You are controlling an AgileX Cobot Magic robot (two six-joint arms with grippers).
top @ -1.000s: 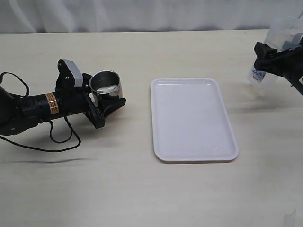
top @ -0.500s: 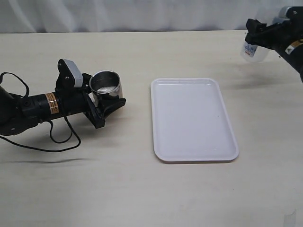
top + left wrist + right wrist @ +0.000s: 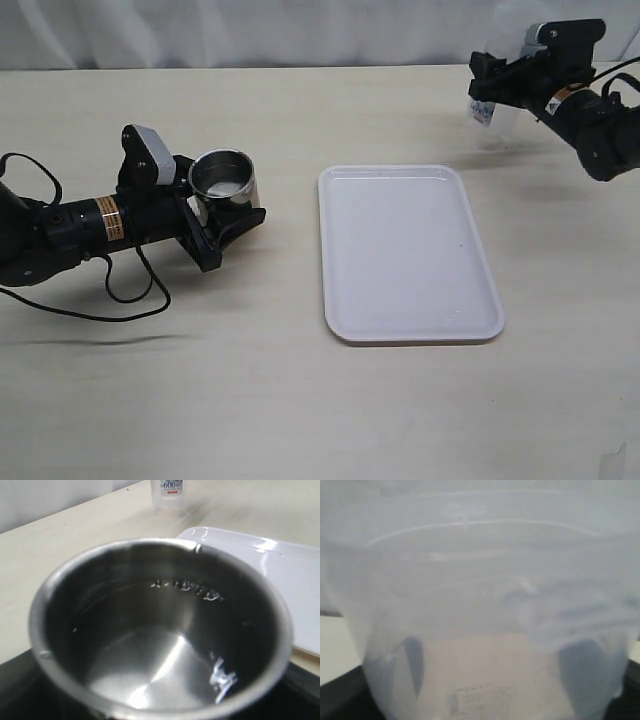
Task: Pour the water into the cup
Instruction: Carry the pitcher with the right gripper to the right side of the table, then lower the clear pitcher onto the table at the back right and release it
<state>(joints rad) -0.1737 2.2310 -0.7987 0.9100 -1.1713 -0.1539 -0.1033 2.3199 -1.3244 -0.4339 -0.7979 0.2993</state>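
Note:
The steel cup (image 3: 223, 183) stands left of the tray, with my left gripper (image 3: 226, 200) shut around it. In the left wrist view the cup (image 3: 160, 630) fills the frame, and black fingers (image 3: 17, 690) show at its sides. A faint glint low inside the cup may be water; I cannot tell. My right gripper (image 3: 486, 98) is shut on the translucent plastic pitcher (image 3: 488, 118) at the far right. The pitcher (image 3: 480, 605) fills the right wrist view, and the dark fingers (image 3: 412, 665) show through its wall. No water is visible in it.
A white rectangular tray (image 3: 408, 252) lies in the middle between the arms; its corner (image 3: 280, 565) shows behind the cup. A black cable (image 3: 130, 290) loops on the table by the left arm. The pitcher (image 3: 171, 490) appears upright beyond the tray in the left wrist view.
My right arm has carried the pitcher from the right edge leftwards and further back. The left arm and the cup have not moved.

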